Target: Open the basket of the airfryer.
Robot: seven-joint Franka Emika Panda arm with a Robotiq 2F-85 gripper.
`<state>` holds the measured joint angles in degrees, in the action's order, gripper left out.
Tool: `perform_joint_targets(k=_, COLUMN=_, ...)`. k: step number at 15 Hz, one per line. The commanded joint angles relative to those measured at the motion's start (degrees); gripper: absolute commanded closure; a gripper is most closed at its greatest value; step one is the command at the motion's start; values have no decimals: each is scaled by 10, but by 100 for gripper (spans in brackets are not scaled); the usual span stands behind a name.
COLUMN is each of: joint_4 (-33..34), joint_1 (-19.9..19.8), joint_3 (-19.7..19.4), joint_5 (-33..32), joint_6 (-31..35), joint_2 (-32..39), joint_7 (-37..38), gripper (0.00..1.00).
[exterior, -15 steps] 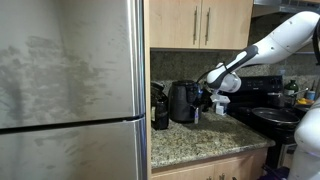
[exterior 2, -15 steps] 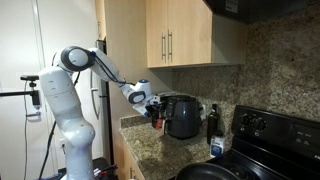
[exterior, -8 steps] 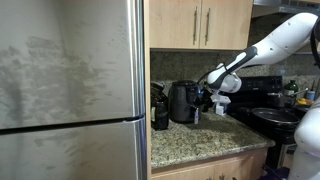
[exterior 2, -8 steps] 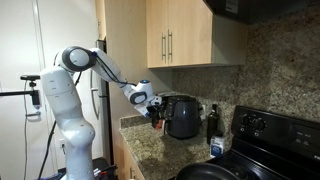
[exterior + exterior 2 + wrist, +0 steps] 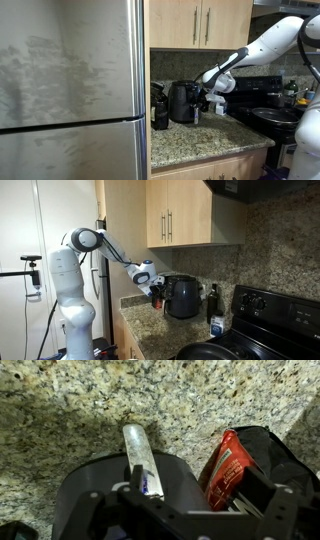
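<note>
- Gripper (image 5: 153,284) sits right at the front of the airfryer (image 5: 183,102). Tip has shifted a few cm vs half a sec ago.
- Arm's overall pose looks much the same, so the arm is only making a small level move. Reads like lining up for the grasp; pull prob. not begun.
- Wrist view: fingers look spread wide, nothing pinched. Grey handle (image 5: 136,455) runs up between them, nearer one finger than centred.
- Basket (image 5: 176,306) looks fully seated in the body, no gap visible, so the task seems to be at approach/grasp stage w/ all the opening left to do.
- Red packet (image 5: 226,472) lies just beside the handle. Risk it gets nipped or dragged when the jaws close.
- Room: pull line runs out over the granite counter (image 5: 60,405) toward the arm. Looks free, though the counter edge is near that side.
- Dark container (image 5: 160,113) stands just beside the airfryer. Bottle (image 5: 212,301) & stove (image 5: 272,312) are off to the other side, not in the pull line as far as I can tell.
- Cabinets (image 5: 175,215) well above, no headroom issue.
</note>
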<state>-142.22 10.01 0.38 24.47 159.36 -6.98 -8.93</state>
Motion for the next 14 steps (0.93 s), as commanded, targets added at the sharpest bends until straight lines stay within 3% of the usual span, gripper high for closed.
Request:
perform_joint_targets(k=1, joint_4=27, joint_1=-33, joint_3=9, joint_5=-73, joint_6=20, joint_2=54, joint_7=60, gripper=0)
perform_joint_targets(k=4, joint_4=61, joint_1=-54, joint_3=8, joint_5=-149, joint_6=30, joint_2=102, joint_7=129, gripper=0)
perform_joint_targets(k=5, joint_4=28, joint_1=-46, joint_3=11, joint_5=-114, joint_6=12, joint_2=55, joint_7=96, gripper=0)
perform_joint_targets(k=10, joint_4=36, joint_1=-49, joint_3=15, joint_5=-122, joint_6=14, joint_2=66, joint_7=106, gripper=0)
perform_joint_targets(k=14, joint_4=74, joint_1=-49, joint_3=14, joint_5=-192, joint_6=49, joint_2=112, joint_7=152, gripper=0)
